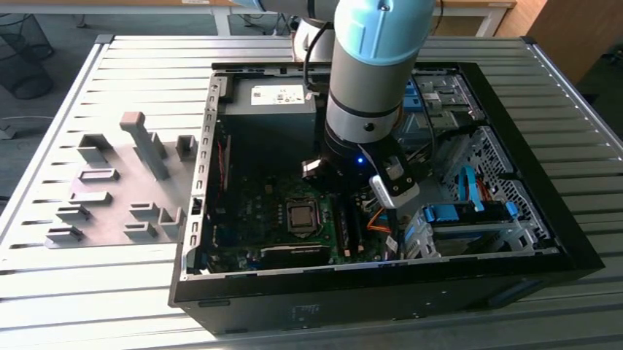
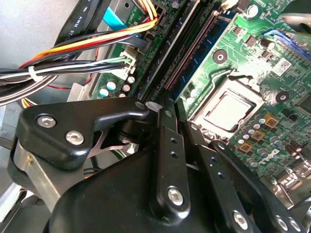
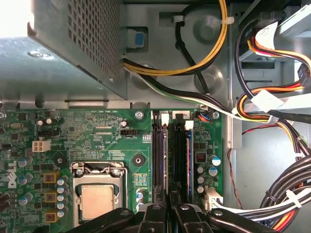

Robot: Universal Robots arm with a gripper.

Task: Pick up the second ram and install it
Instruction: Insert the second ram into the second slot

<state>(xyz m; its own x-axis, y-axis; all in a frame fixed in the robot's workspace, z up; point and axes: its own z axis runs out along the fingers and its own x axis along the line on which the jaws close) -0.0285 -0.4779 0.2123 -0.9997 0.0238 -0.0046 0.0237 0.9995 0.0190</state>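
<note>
Tool [image 3: 169,216]: low over the memory slots [image 3: 170,155] of the motherboard [image 3: 97,141], lined up with their length in the first wrist view. It is nearly closed; whether it has anything thin in hand cannot be told.
Arm [image 1: 375,73]: reaches straight down into the open computer case [image 1: 545,240] in the exterior view.
Second ram [image 3: 159,155]: probably the thin dark strip standing on edge in the slot just ahead of the tool, in the first wrist view. Whether it is fully seated is unclear.
Neighbouring slot [image 3: 180,155]: just beside it, looks ribbed and open inside.
Handling: judged light, thin and stiff along its length, but brittle if twisted. Chips and contact edge are delicate.
Grip: best on the two flat faces near the upper edge, at mid-length, kept square to the slot.
Nearby: CPU socket [image 3: 97,199] on one side, a bundle of power cables [image 3: 272,107] on the other, close enough to snag.
Worktop [image 1: 146,65]: slatted metal, carrying grey fixture blocks [image 1: 127,189] right beside the case, at the exterior view's left.
</note>
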